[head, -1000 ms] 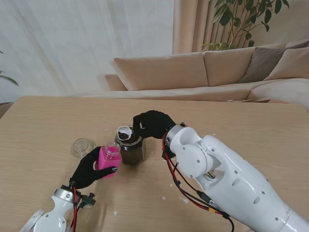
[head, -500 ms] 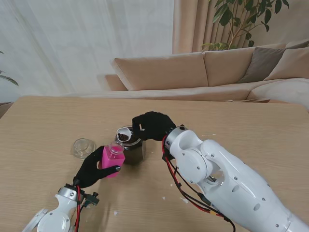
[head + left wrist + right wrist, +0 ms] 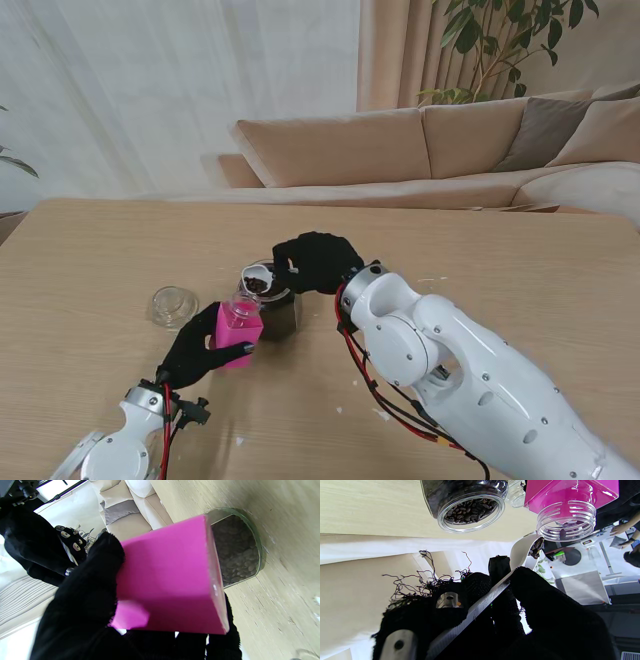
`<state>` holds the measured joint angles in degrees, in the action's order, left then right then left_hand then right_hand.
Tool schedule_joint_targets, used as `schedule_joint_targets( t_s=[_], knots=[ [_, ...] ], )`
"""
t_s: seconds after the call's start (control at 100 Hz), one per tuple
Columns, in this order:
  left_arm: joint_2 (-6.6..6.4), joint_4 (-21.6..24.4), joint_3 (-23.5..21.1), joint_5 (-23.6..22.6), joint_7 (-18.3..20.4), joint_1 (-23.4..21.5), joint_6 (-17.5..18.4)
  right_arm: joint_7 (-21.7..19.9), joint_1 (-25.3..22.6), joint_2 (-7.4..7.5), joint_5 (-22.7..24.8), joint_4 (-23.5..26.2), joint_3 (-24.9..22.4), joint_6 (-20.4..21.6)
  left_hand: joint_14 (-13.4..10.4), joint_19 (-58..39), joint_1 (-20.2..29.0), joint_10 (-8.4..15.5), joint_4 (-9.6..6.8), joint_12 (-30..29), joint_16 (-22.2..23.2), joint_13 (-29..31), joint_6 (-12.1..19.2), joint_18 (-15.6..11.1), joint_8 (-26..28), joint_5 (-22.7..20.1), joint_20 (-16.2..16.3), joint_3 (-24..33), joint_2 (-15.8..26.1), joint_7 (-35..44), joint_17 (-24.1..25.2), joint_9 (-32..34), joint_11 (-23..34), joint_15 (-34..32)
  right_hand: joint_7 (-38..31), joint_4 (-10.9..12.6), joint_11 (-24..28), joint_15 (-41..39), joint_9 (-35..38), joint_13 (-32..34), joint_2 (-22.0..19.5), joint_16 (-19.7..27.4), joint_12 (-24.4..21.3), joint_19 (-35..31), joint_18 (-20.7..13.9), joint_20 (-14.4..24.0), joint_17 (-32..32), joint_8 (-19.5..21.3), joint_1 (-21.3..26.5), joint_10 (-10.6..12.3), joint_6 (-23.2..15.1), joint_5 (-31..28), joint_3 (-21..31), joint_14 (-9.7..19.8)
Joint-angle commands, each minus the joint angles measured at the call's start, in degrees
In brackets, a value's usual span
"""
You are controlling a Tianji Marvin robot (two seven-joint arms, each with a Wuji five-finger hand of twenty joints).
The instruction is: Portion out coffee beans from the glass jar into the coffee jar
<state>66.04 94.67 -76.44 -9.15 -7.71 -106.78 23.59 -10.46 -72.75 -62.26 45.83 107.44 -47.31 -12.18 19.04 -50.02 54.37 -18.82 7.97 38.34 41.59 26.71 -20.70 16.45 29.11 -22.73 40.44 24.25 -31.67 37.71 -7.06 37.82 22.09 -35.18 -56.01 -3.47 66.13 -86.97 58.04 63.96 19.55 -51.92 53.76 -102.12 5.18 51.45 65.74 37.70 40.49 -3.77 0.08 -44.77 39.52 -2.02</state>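
My left hand (image 3: 192, 355) is shut on the pink coffee jar (image 3: 236, 332), holding it off the table with its clear threaded mouth (image 3: 566, 520) next to the glass jar. The glass jar (image 3: 274, 308) stands open on the table, dark with coffee beans (image 3: 469, 508). My right hand (image 3: 318, 258) is shut on a white spoon (image 3: 523, 552), whose bowl carries a few beans (image 3: 536, 548) just beside the pink jar's mouth, over the glass jar. In the left wrist view the pink jar (image 3: 170, 577) fills the frame, with the glass jar (image 3: 236, 550) behind it.
A clear glass lid (image 3: 173, 304) lies on the table to the left of the jars. A few small specks lie on the wood near me. A beige sofa (image 3: 420, 150) stands beyond the table's far edge.
My left hand has moved the pink jar only slightly right, close to the glass jar and the spoon. The right hand and spoon have barely moved.
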Motion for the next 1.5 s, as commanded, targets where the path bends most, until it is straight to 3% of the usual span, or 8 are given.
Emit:
schedule_joint_targets(
  t_s=[0.0, 1.0, 1.49],
  knots=[
    [0.48, 0.8, 0.2, 0.2, 0.8, -0.1, -0.2, -0.8, -0.6, 0.01, 0.2, 0.3, 0.1, 0.4, -0.7, -0.8, 8.6, 4.8, -2.16, 2.0, 0.9, -1.2, 6.8, -0.5, 2.8, -2.5, 1.0, 7.2, 8.4, 7.6, 0.4, 1.7, 6.3, -0.5, -0.5, 1.5, 1.4, -3.1, 1.5, 1.9, -1.3, -0.1, 1.1, -17.9, -4.9, 0.8, 2.4, 0.7, 2.7, -2.1, -0.1, 0.3, -0.1, -0.3],
    [0.59, 0.8, 0.7, -0.2, 0.5, 0.6, -2.3, 0.5, -2.0, -0.08, 1.0, 1.8, -0.5, 1.2, -0.7, -0.7, 8.7, 4.7, -2.23, 1.9, 0.9, -1.3, 6.7, -0.5, 2.7, -2.4, 1.0, 7.1, 8.5, 7.5, 0.5, 1.6, 6.3, -0.4, -0.6, 1.5, 1.4, -3.1, 1.5, 2.1, -1.4, -0.2, 1.2, -17.9, -5.5, 0.6, 2.7, 0.9, 2.8, -1.9, 0.0, 0.4, -0.3, -0.1],
    [0.47, 1.2, 0.5, 1.2, 1.4, 0.5, -2.0, 2.1, -1.8, -0.04, 6.6, 1.4, 0.9, 1.6, -0.7, -0.7, 8.6, 4.7, -2.22, 1.9, 0.9, -1.3, 6.7, -0.5, 2.7, -2.5, 1.0, 7.1, 8.4, 7.5, 0.5, 1.6, 6.3, -0.4, -0.6, 1.5, 1.4, -3.0, 1.4, 2.1, -1.6, -0.2, 1.3, -17.9, -5.8, 0.5, 2.8, 0.9, 2.8, -1.8, -0.3, 0.6, -0.5, 0.1]
  ],
)
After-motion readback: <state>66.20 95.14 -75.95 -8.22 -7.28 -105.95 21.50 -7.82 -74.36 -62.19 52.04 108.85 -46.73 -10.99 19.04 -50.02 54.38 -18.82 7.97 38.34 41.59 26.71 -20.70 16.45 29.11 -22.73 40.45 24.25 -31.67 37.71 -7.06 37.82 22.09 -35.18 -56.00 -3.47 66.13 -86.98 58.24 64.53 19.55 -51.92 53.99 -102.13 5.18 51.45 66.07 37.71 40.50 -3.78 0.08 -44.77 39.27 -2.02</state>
